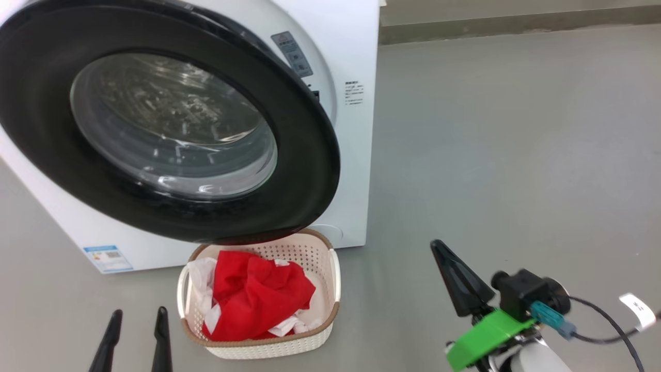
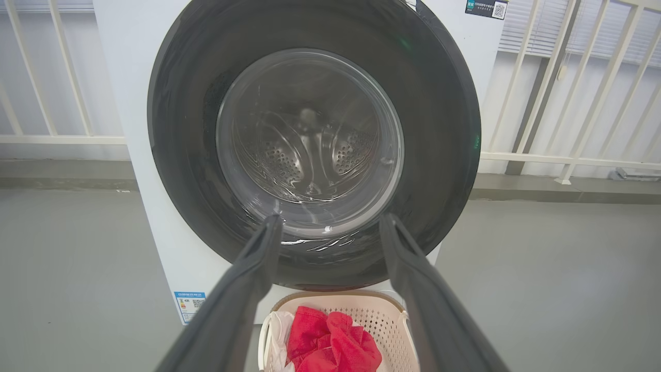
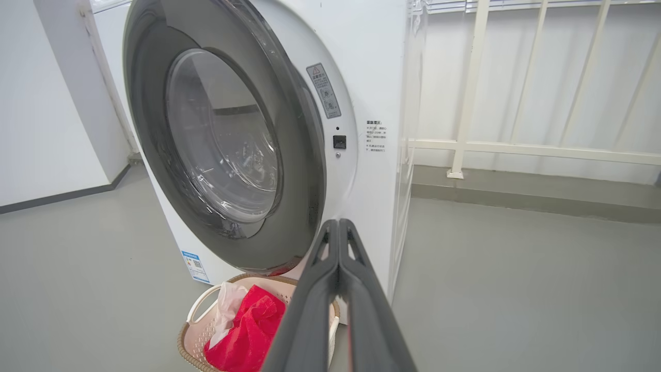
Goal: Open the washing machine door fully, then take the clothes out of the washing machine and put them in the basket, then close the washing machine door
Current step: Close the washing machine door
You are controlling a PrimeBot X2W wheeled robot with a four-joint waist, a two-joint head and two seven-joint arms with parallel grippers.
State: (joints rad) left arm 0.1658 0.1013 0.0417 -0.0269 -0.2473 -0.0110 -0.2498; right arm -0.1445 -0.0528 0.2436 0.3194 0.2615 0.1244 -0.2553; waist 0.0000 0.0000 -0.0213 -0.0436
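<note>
The left end effector (image 1: pixel 139 311) is spread wide, its two fingers apart with nothing between them. The right end effector (image 1: pixel 438 247) has its fingers pressed flat together, tip to tip, and grips nothing. It hangs over bare floor (image 1: pixel 516 155).

Just ahead of the left end effector and a little to its right sits the basket (image 1: pixel 333 268), on the floor between the two end effectors. The clothes (image 1: pixel 258 294) lie heaped inside it, red with white parts at the edges.

Beyond the basket, straight ahead of the left fingers, is the door (image 1: pixel 310 170). Its lower rim overhangs the basket's far end. From the right wrist, the door's latch edge stands a little off the front panel, not flush. It lies ahead and to the left of the right end effector.

The machine (image 1: pixel 356 51) stands behind the door, a blue label (image 1: pixel 108 258) low on its front. A white railing (image 2: pixel 568 103) runs behind it.
</note>
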